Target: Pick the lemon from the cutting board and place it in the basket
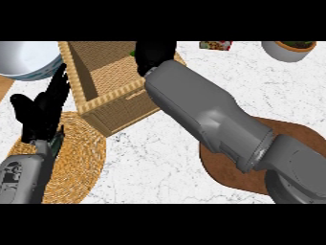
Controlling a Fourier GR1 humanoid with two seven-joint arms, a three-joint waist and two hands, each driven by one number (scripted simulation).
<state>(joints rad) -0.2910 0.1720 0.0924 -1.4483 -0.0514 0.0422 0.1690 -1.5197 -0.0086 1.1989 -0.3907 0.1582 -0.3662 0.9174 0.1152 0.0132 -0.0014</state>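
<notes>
right hand over the basket, its fingers' state cannot be told. left hand open, resting at left.

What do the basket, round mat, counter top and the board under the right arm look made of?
Basket: woven wicker, matte tan, the weave showing on its walls. Round mat: coiled straw or rattan, going by its concentric rings. Counter top: white marble-look stone with grey veins; the finish is hard to judge. Cutting board: plain brown, likely wood, though no grain shows.
</notes>
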